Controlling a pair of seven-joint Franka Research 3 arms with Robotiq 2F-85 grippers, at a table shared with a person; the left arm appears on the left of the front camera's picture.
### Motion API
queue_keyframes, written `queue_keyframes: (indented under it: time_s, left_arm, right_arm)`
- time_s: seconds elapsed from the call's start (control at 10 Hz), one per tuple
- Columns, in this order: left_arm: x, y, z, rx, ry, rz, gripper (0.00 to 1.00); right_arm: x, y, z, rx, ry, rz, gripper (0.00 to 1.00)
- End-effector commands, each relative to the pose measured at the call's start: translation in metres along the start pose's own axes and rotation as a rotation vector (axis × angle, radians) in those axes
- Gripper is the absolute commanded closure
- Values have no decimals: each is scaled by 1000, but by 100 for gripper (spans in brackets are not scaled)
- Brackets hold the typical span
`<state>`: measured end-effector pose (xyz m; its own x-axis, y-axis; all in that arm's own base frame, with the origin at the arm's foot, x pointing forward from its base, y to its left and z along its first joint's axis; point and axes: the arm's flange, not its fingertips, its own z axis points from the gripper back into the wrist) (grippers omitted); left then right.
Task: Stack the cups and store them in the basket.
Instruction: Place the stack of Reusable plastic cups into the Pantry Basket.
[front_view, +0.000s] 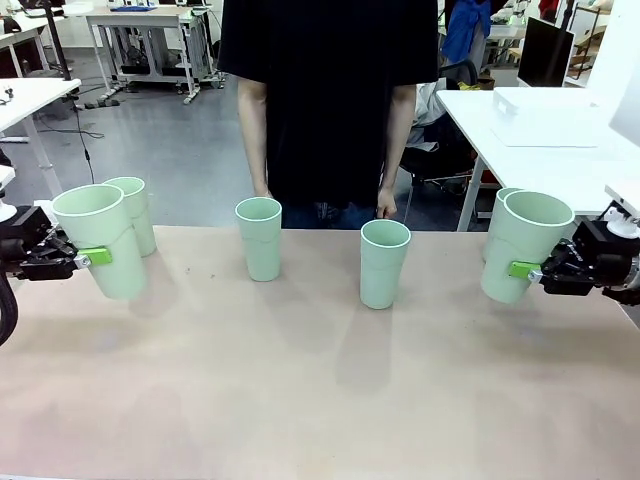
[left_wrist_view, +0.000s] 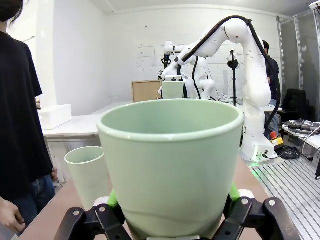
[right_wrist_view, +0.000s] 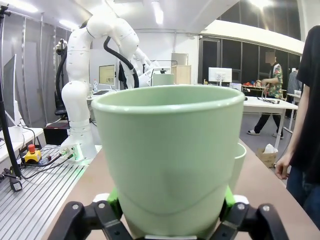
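Several pale mint-green cups are in view. My left gripper (front_view: 88, 258) is shut on one cup (front_view: 100, 243) at the table's left edge and holds it slightly tilted; in the left wrist view this cup (left_wrist_view: 170, 160) sits between the green pads of the left gripper (left_wrist_view: 172, 197). A second cup (front_view: 136, 210) stands just behind it. My right gripper (front_view: 528, 270) is shut on a cup (front_view: 525, 240) at the right edge, seen close up (right_wrist_view: 167, 150) in the right gripper (right_wrist_view: 170, 197). Another cup (front_view: 499, 215) stands behind that one. Two cups (front_view: 260, 238) (front_view: 384, 262) stand mid-table. The basket is out of view.
A person in a black shirt (front_view: 325, 90) stands at the far edge, both hands hanging near the table. A white side table (front_view: 560, 150) with a flat white box (front_view: 545, 115) stands at the back right. The near half of the wooden tabletop (front_view: 320, 400) is bare.
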<state>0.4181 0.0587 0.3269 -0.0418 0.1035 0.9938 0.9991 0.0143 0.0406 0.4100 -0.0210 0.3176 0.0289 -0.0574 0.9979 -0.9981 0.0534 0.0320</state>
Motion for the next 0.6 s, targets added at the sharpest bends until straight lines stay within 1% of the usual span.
queue_keyframes:
  time_s: [0.0, 0.5]
  left_arm:
    - [3, 0, 0, -2, 3, -6, 13]
    - [3, 0, 0, -2, 3, -6, 13]
  right_arm:
    - [1, 0, 0, -3, 0, 17, 15]
    - [1, 0, 0, -3, 0, 17, 15]
